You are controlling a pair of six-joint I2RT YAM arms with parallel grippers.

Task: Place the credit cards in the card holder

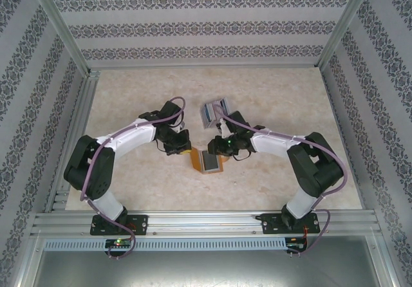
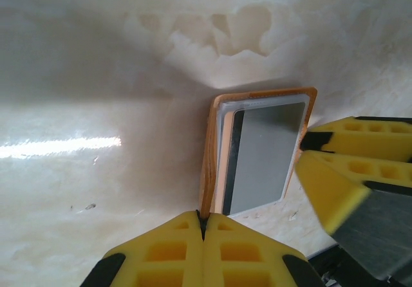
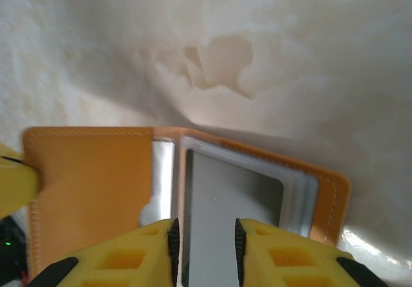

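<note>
The card holder (image 1: 195,159) lies partly open on the pale surface (image 1: 270,94), near the middle and between the two arms, with its clear sleeves turned up. The left claw (image 2: 203,232) is fully closed on the edge of the orange flap, and I judge that it holds the flap up off the table. The right claw (image 3: 205,232) stands over the sleeve side with its jaws a narrow way apart; they do not seem to clamp anything. What looks like a small stack of further credit cards (image 1: 214,112) waits just behind the right arm. A grey card (image 3: 225,190) sits partly in the sleeve, and the step in hand appears to be the opening of the holder. The next move calls for a gentle swing of the raised flap to the left, until it lies open.
</note>
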